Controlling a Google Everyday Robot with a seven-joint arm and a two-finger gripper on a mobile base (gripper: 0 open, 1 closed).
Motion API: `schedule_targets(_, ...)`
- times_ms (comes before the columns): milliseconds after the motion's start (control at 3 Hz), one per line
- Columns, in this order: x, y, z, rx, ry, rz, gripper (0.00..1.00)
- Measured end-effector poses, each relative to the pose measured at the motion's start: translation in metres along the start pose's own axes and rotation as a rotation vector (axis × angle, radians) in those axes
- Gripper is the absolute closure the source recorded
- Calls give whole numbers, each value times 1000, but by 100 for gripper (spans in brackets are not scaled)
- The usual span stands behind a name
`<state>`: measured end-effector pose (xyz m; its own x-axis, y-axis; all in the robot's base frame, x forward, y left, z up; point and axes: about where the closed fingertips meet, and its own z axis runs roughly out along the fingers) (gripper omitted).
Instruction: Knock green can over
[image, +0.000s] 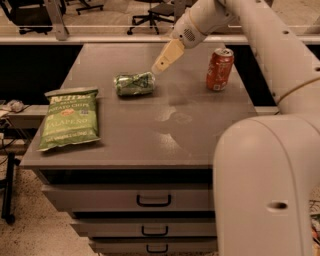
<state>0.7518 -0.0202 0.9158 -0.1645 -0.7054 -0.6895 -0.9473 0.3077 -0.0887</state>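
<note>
Office chairs (159, 11) stand on the pale floor beyond a grey work table (200, 132) with drawers (152, 199) in its near face. On the far middle of the tabletop the green can (134, 83) already lies on its side, long axis running left to right, so the knock looks done, or nearly so. The gripper (160, 66) hangs at the end of the arm, slanting down from the right, its tan tip just beside the can's upper right end; whether they touch is unclear, and whether the pincer is apart or together cannot be told from this angle. To finish well, the arm should probably lift up and away to the right without dragging the can, since a lying can rolls easily and the far edge of the table is near. A red soda can (220, 69) stands upright well to the right, close under the arm's likely path back, and a careless sweep could topple it. A green bag of jalapeño chips (70, 119) lies flat at the near left, clear of the work.
</note>
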Motion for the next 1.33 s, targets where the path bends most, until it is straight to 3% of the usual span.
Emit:
schedule_targets(667, 42, -12, -103, 266, -196, 79, 0)
schedule_targets(1333, 86, 8, -218, 577, -341, 63, 0)
